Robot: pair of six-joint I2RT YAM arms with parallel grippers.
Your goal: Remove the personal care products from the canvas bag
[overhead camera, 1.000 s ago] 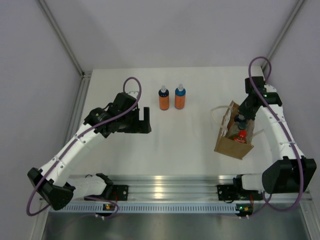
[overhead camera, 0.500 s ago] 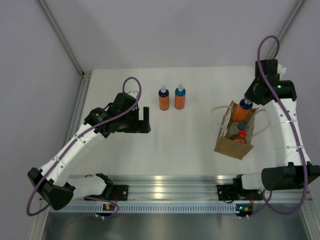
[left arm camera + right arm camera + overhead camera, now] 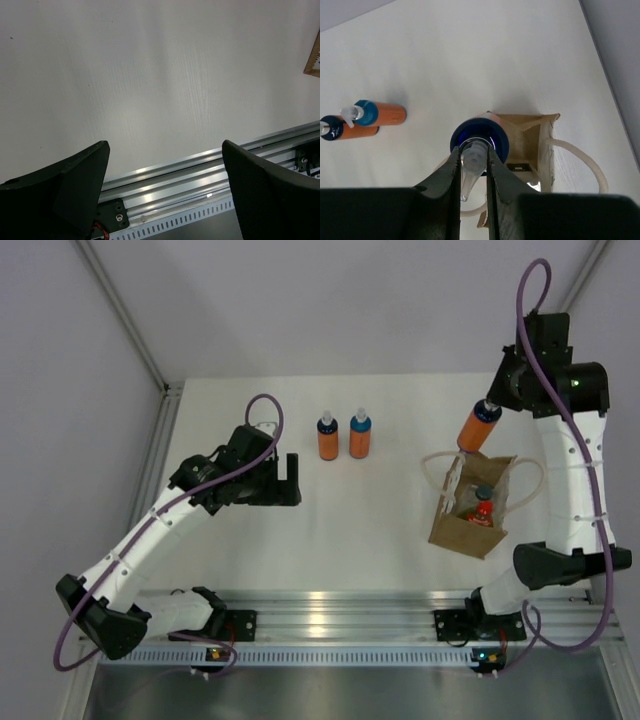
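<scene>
Left gripper (image 3: 165, 160) hovers over white table (image 3: 380, 530), apart from two upright orange bottles side by side at back centre: dark-blue-capped bottle (image 3: 327, 437) and light-blue-capped bottle (image 3: 360, 435). Third orange bottle (image 3: 478, 428), dark cap, hangs tilted just above tan canvas bag (image 3: 465, 530) at right. Red-capped bottle (image 3: 484, 510) and greyish bottle (image 3: 482, 492) sit inside the bag. Grey walls (image 3: 330, 300); aluminium rail (image 3: 340, 605) at near edge. Left jaws wide, empty. Right gripper (image 3: 472, 152) narrow, pinching third bottle's nozzle.

Bright, even light with soft, faint shadows. Glare streaks the aluminium rail (image 3: 330, 602) low in the top view, and a pale sheen crosses the bench (image 3: 150, 75) in the left-wrist view.
</scene>
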